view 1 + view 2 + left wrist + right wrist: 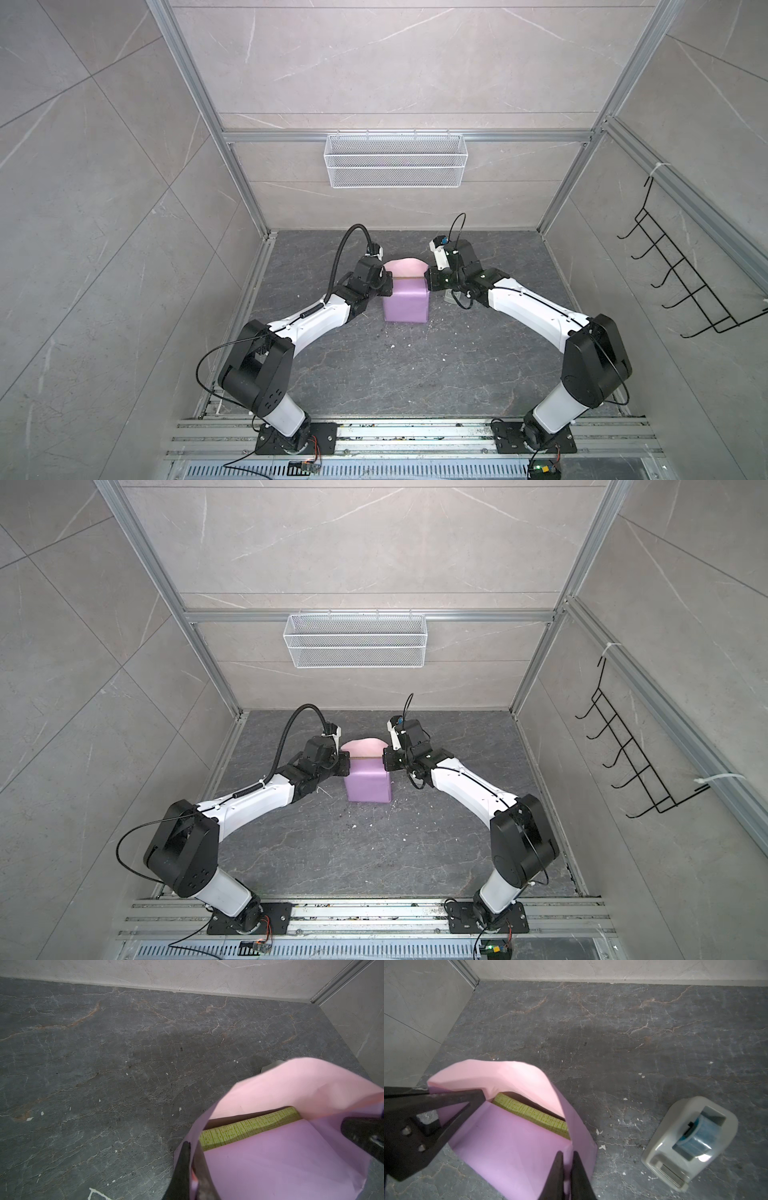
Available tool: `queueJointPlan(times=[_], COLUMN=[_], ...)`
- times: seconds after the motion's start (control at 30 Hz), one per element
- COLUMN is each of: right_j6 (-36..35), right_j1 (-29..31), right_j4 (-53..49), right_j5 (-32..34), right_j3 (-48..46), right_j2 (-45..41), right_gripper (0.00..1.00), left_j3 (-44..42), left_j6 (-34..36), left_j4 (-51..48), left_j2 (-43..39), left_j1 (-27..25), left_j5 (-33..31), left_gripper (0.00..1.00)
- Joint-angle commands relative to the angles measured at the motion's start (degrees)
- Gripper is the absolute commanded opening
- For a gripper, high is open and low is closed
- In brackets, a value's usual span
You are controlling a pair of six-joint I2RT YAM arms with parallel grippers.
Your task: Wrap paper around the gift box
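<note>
Lilac paper (508,1147) pinched by left tool (192,1154) and right tool (568,1160) (both arms angled inward, elbows out).

Shows pale veined wall panels (395,62) on three sides, set in aluminium framing (205,104). Carries a white wire basket (395,160) on the back rail (270,137), a black hook rack (685,266) at right. Rests on dark stone floor (415,374) (white-flecked).
</note>
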Motion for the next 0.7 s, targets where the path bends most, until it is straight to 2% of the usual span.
queueJointPlan(times=[0.0, 0.1, 0.33, 0.53, 0.67], right_j6=[1.0, 2.0, 3.3, 1.7, 0.4], right_j1=[1.1, 1.8, 2.3, 2.1, -1.5], right_j4=[-2.3, -3.5, -4.3, -5.8, -7.4], right_j5=[2.8, 4.4, 5.7, 1.9, -2.4], right_j3=[2.5, 3.4, 3.3, 1.6, -1.5], right_j2=[0.9, 1.4, 0.7, -4.3, -9.8], right_gripper=[0.04, 0.00, 0.01, 0.36, 0.49], left_j3=[1.1, 0.9, 0.8, 0.9, 0.9], left_j6=[0.6, 0.6, 0.6, 0.6, 0.7], left_j4=[0.0, 0.0, 0.2, -0.1, -0.3], left_j2=[0.0, -0.3, -0.1, 0.1, -0.3], left_j1=[0.2, 0.2, 0.2, 0.1, 0.2], left_j5=[0.7, 0.8, 0.6, 0.4, 0.4], left_gripper=[0.00, 0.00, 0.00, 0.00, 0.00])
